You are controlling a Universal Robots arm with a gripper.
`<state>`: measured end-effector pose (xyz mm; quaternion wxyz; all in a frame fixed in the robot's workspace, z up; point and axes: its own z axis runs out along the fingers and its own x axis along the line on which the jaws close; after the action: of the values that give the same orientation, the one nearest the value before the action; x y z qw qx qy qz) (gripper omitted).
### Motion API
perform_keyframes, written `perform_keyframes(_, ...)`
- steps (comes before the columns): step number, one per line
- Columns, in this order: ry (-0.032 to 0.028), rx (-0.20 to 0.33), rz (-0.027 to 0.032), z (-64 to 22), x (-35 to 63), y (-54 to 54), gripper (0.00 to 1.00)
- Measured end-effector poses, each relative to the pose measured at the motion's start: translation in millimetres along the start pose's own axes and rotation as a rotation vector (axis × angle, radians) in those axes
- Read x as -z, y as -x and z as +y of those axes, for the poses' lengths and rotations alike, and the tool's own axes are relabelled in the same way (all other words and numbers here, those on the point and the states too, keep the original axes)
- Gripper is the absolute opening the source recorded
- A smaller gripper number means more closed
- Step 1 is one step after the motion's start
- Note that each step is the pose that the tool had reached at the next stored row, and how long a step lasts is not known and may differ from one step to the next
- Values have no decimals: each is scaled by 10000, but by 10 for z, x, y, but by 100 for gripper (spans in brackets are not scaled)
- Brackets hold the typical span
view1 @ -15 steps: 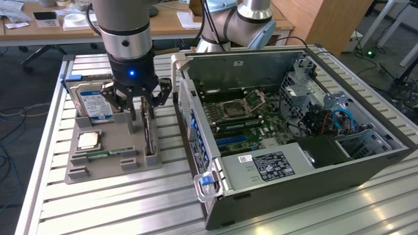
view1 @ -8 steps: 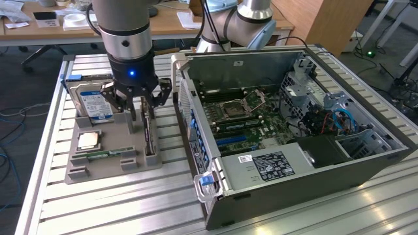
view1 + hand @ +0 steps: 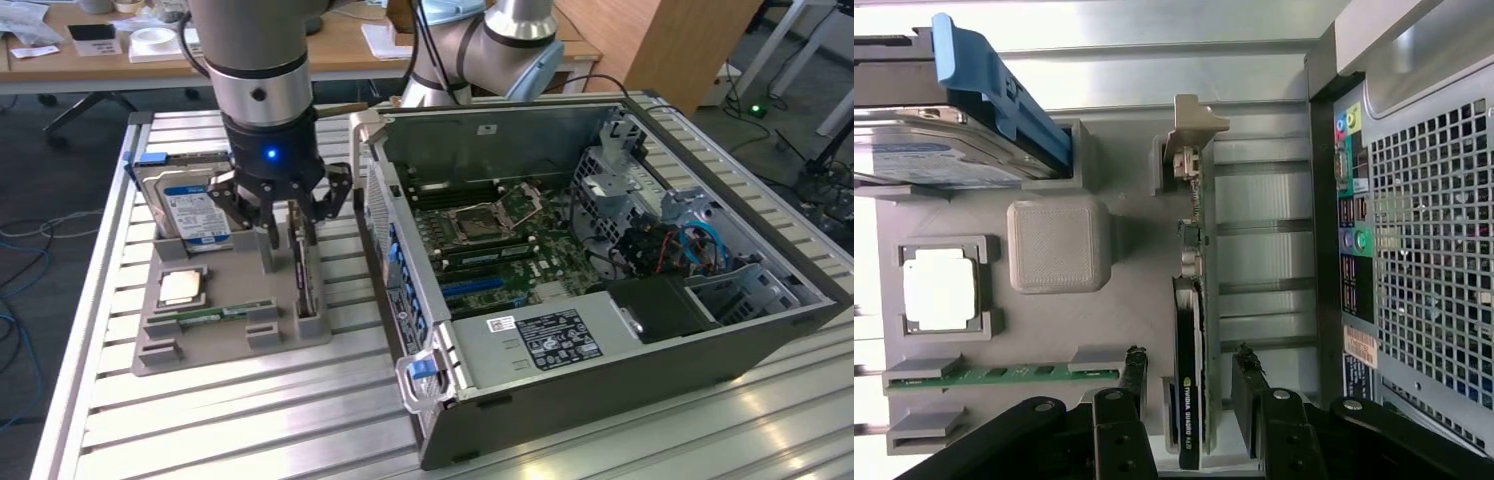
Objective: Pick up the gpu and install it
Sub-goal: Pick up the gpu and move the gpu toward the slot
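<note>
Since the gripper (image 3: 1192,362) is spread wide with a finger on each side of the gpu (image 3: 1189,340) and nothing clamped, I'd call this the pick-up step, grasp not made yet; the card stands on edge in its slot of the grey tray (image 3: 1129,290), bracket end away from the fingers; my guess is the next move calls for a square squeeze on that thin board, no tilt, or it'll bind in the slot; further out on the tray sit the cpu (image 3: 942,288), ram strip (image 3: 1004,376) and hard drive (image 3: 934,160); the open pc case (image 3: 481,140) is beside the tray.
</note>
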<state>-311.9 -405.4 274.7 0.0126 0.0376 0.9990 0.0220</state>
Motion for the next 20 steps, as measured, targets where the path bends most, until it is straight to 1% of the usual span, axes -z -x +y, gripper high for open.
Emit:
perform_keyframes(5,0,2,0,-3,-71,-1,47)
perform_keyframes(8,-2,1,3,-2,-76,-2,47)
perform_keyframes(11,1,1,-1,-2,-102,-2,47)
perform_keyframes(20,0,0,0,0,-230,-1,47)
